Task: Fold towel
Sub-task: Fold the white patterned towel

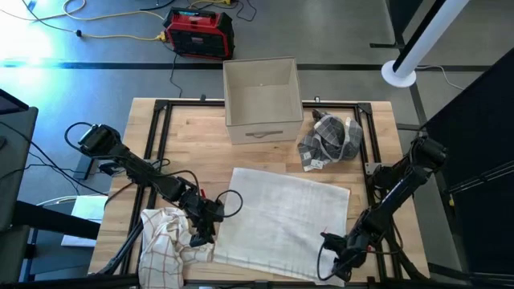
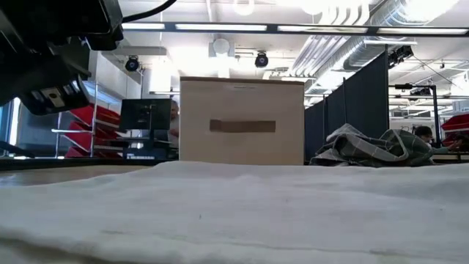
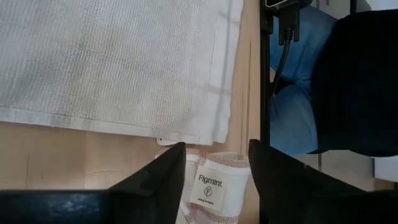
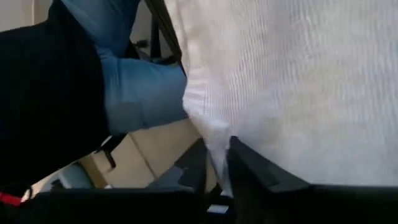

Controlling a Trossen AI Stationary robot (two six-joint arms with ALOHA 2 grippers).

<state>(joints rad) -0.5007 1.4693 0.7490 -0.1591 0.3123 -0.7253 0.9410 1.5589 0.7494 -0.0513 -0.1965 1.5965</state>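
1. Right gripper (image 1: 337, 261) at the near right corner of the table (image 1: 201, 132), fingers (image 4: 249, 171) pinched together on the near right corner of the white towel (image 1: 281, 221); the right wrist view shows that corner bunched up between them.
2. Left gripper (image 1: 202, 233) at the towel's near left edge, fingers (image 3: 158, 180) apart, nothing between them. Whether they touch cloth or wood, cannot tell.
3. The left wrist view shows a checked cloth (image 3: 211, 186) with a small label in the gap between the fingers, just beside the towel's hem (image 3: 217, 74).
4. In the high view that checked cloth (image 1: 165, 237) is a crumpled heap at the near left corner, touching the towel's left edge.
5. White towel lies spread flat across the near middle of the table, roughly rectangular, slightly skewed.
6. Grey plaid cloth (image 1: 329, 140) crumpled beyond the towel's far right corner, apart from it.
7. Beige box (image 1: 261, 100) with a slot handle at the far middle edge, just left of the grey cloth.
8. Red and black case (image 1: 199, 34) on the floor past the table.
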